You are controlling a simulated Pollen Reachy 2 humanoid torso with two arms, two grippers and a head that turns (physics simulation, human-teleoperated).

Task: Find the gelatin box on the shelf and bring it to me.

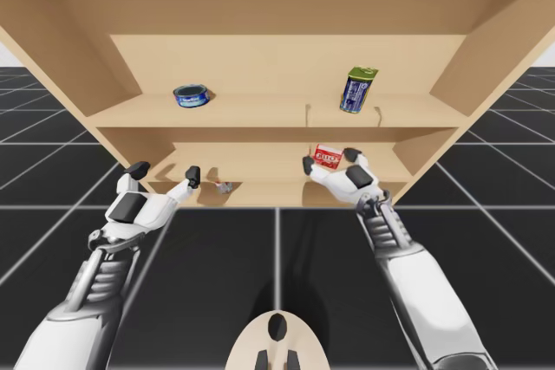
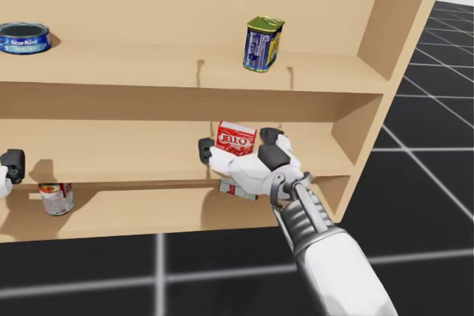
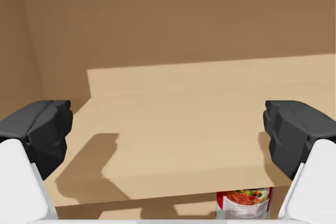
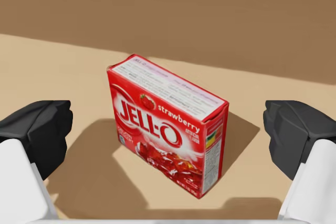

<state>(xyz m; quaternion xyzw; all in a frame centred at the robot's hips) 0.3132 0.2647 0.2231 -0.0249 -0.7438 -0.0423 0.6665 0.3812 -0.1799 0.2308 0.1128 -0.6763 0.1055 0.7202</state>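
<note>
The gelatin box [image 4: 167, 124] is a small red box standing on the middle shelf board [image 2: 133, 149], turned slightly askew. My right gripper [image 4: 168, 135] is open just in front of it, one finger off to each side and neither touching it. The high view shows the red box [image 1: 327, 157] right at my right gripper [image 1: 329, 162]. In the head view the red box [image 2: 237, 138] sits between the dark fingertips [image 2: 205, 149]. My left gripper [image 3: 168, 135] is open at the front edge of the same board, further left, with nothing between its fingers.
A flat blue can [image 1: 192, 95] and a tall blue-and-green can [image 1: 356, 90] stand on the upper shelf. A red-and-white can [image 2: 56, 197] stands on the bottom board below my left gripper [image 1: 165, 172]. A small grey-and-red thing [image 2: 237, 188] lies under my right hand. Side walls close the shelf.
</note>
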